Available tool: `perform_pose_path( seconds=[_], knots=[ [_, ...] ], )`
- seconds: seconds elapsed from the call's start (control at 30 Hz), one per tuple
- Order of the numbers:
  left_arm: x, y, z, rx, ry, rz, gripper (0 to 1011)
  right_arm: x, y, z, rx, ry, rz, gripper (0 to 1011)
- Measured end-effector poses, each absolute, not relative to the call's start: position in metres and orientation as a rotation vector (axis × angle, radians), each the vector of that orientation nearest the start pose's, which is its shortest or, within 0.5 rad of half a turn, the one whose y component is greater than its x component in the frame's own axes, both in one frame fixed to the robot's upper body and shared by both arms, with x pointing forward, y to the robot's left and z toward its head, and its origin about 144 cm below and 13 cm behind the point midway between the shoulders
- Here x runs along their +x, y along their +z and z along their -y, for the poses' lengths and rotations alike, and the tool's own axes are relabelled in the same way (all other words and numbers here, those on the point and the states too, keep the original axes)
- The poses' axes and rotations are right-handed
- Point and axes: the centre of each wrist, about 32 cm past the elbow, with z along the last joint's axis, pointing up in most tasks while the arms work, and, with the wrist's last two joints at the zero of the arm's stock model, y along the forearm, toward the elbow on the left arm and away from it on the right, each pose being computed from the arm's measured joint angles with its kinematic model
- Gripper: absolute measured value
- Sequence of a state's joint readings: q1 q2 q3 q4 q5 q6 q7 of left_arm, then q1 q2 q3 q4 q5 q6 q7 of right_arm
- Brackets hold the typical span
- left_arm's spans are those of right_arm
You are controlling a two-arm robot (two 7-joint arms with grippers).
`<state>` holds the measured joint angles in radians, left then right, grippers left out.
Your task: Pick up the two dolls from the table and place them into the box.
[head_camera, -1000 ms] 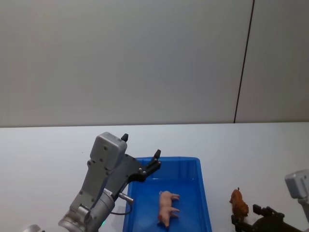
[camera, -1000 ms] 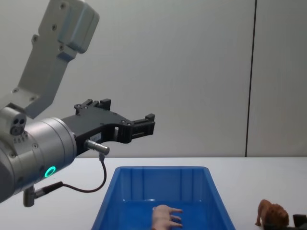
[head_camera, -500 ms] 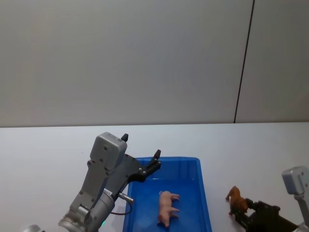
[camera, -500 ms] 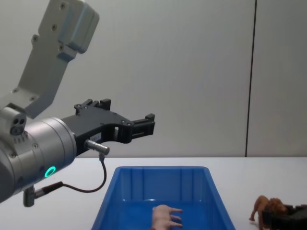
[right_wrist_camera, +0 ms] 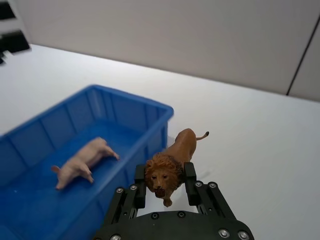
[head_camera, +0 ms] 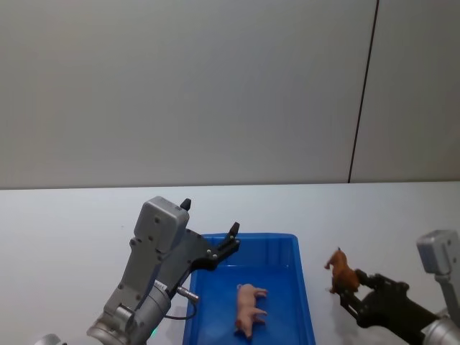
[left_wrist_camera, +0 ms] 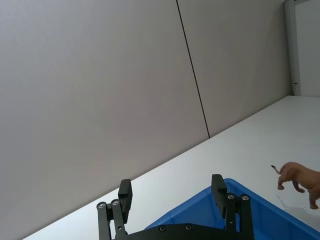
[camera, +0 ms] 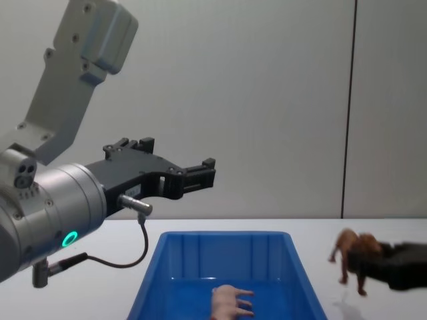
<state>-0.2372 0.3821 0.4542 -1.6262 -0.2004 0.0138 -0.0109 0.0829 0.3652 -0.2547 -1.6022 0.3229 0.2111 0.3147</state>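
Right gripper (head_camera: 350, 287) holds lion (head_camera: 341, 269), now lifted off desk (head_camera: 388, 215), nearer box (head_camera: 251, 236) than before. Pig (head_camera: 249, 307) lies in box. Left gripper (left_wrist_camera: 171, 185) wide, empty, up over box edge. Only drop left.

A pale pink pig (head_camera: 248, 307) lies on its side inside the bright blue box (head_camera: 251, 236). A reddish-brown lion (head_camera: 342, 272), gripped by the right gripper (right_wrist_camera: 165, 176), hangs legs-down above the white table (head_camera: 65, 230), just right of the box.
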Motion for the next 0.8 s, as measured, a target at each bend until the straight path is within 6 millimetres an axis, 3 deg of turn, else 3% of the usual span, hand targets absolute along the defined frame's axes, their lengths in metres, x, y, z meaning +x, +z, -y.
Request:
perform_pose_path(
  seconds=[0.63,0.8],
  knots=[
    [0.492,1.204,-0.198,0.061,1.124,0.268,1001,0.494,1.208,0.221,-0.11,-0.798,-0.081,434],
    [0.492,1.204,-0.198,0.061,1.124,0.268,1001,0.502,1.208,0.212,-0.123,-0.756,-0.112,578]
  ],
)
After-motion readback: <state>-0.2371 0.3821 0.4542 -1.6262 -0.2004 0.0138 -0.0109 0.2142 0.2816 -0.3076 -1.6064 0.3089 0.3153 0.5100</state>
